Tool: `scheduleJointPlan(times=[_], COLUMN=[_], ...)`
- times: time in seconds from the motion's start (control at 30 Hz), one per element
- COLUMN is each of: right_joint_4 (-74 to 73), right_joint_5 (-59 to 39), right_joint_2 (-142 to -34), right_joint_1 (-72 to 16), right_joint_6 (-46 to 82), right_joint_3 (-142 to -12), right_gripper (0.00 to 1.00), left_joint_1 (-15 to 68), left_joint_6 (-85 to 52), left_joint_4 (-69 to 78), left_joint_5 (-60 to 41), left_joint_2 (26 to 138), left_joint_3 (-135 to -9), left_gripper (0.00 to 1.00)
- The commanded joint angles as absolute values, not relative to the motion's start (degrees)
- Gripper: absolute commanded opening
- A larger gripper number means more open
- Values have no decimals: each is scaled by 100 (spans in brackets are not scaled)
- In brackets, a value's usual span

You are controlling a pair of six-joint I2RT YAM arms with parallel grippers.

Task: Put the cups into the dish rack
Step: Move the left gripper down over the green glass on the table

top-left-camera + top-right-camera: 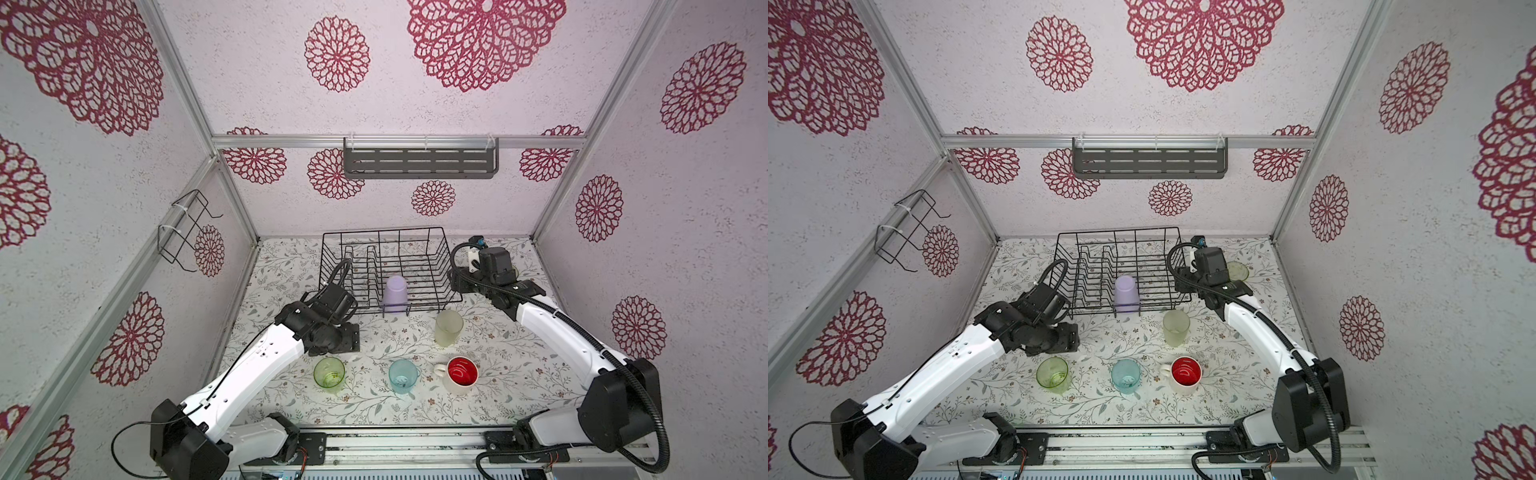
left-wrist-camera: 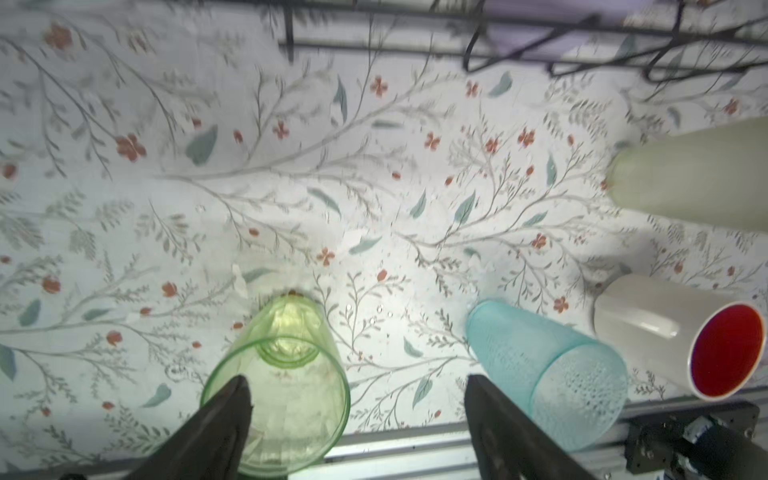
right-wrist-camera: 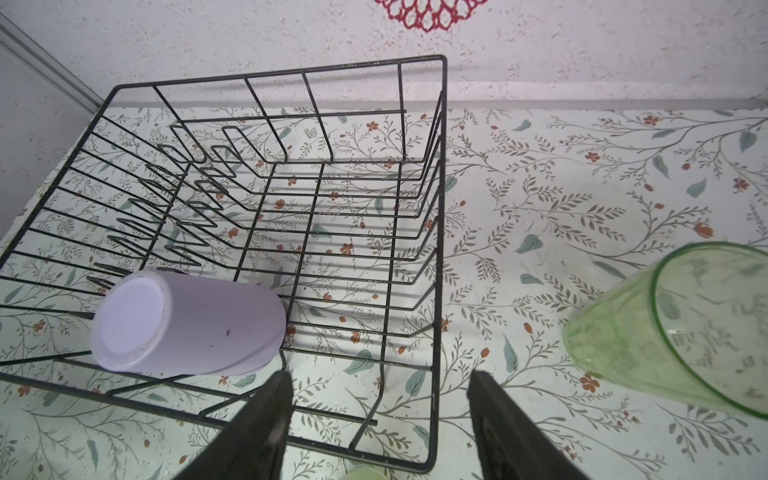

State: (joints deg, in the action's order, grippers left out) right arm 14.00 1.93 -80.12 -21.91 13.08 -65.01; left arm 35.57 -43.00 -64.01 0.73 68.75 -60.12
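Dividers of upright wire fill the left half of the dish rack [image 1: 419, 270], which sits at the back middle of the worktop [image 1: 386, 345]. The lilac tumbler [image 1: 395, 293] stands mouth-down inside the rack at its front edge, just beside them. The left arm's wrist covers the rack's front left corner in both top views.

The left gripper [image 2: 357, 380] hangs over the front left of the worktop with its fingers spread. One fingertip overlaps the rim of a clear-green glass [image 1: 329, 374]; whether it touches cannot be told. The right gripper [image 3: 381, 374] hangs over the rack's front right corner, fingers apart with nothing between them.

On the walls are a grey slotted shelf [image 1: 419, 163] and a wire holder [image 1: 183, 232].

There is one rack and six cups, one in the rack and five on the worktop:
- the frosted tumbler [image 1: 448, 328], near the rack's front right corner
- the clear-green glass, the light-blue cup [image 1: 403, 376] and the cream mug [image 1: 460, 374], in a row along the front edge
- a second clear-green glass [image 1: 1237, 271], right of the rack, half hidden behind the right arm
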Motion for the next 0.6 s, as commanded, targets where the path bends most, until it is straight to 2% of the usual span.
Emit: scheduleJointPlan(times=[0.0, 0.13, 0.27, 0.47, 0.57], right_joint_4=[1122, 1138, 966, 438, 420], right_joint_5=[395, 850, 811, 676, 797], right_joint_2=[-7692, -7534, -7317, -6926, -6783], right_joint_1=[-2181, -2163, -2163, -2170, -2168], right_joint_6=[1029, 885, 980, 1094, 1090], right_joint_3=[-6623, -6680, -6601, -6179, -6121], right_gripper=[70, 71, 70, 70, 70], left_joint_1=[4001, 4257, 4377, 4403, 4420], left_joint_6=[-4819, -5024, -5064, -5023, -4933], left_joint_4=[-6324, -6547, -6431, -5955, -5794], left_joint_5=[-197, 178, 365, 257, 41], left_joint_2=[6785, 7287, 7755, 8043, 8151], left_joint_3=[-5771, -5618, -5502, -5442, -5461], left_gripper=[83, 83, 76, 40, 14])
